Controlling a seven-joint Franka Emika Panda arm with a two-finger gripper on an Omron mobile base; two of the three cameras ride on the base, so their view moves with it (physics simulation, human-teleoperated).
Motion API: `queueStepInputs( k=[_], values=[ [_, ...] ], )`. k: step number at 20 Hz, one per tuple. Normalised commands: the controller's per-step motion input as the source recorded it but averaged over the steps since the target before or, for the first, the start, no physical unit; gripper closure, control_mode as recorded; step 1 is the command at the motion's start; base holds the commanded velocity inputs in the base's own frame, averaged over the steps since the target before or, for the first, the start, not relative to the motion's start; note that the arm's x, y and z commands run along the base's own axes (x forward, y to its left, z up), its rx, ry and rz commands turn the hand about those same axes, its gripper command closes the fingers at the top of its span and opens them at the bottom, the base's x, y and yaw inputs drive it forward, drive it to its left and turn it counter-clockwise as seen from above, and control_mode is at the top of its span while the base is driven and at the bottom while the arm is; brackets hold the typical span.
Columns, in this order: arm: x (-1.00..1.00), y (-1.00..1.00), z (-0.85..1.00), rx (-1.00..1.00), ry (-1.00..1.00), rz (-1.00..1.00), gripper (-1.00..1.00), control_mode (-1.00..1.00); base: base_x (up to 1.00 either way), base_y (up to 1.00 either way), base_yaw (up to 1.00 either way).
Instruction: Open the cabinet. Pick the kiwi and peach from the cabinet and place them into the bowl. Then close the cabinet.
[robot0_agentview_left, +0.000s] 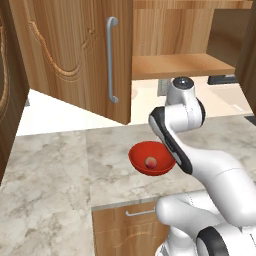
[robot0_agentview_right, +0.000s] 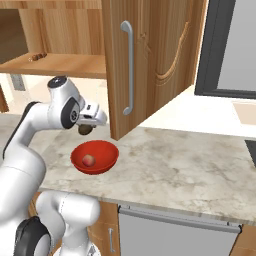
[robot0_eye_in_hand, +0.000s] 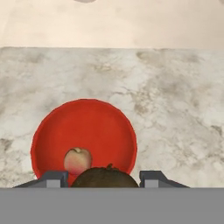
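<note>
The kiwi is gripped across its middle by the gripper, above the bowl on the desk — the peach already inside. It is probably light, soft-skinned, easily bruised — a gentle release is advised.

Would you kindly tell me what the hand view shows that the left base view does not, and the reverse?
Hand view alone: the brown kiwi held between the pincer tips, above the bowl. Left base view alone: the open cabinet door with its silver handle, and the bare shelf. Both: the red bowl with the peach inside, on the marble counter.
</note>
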Motion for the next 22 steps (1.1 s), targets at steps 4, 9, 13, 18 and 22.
queueStepInputs(
  k=[4,9,13,18,22],
  values=[
    [0.00,0.00,-0.48,-0.02,0.03,0.00,1.00,-1.00,0.00,0.00,0.00],
    [0.00,0.00,-0.45,-0.01,0.06,0.00,1.00,-1.00,0.00,0.00,0.00],
    [0.00,0.00,-0.43,-0.01,0.08,0.00,1.00,-1.00,0.00,0.00,0.00],
    [0.04,0.00,-0.30,-0.02,0.03,0.00,1.00,-1.00,0.00,0.00,0.00],
    [0.07,0.00,-0.24,-0.01,0.02,0.00,1.00,-1.00,0.00,0.00,0.00]
  ],
)
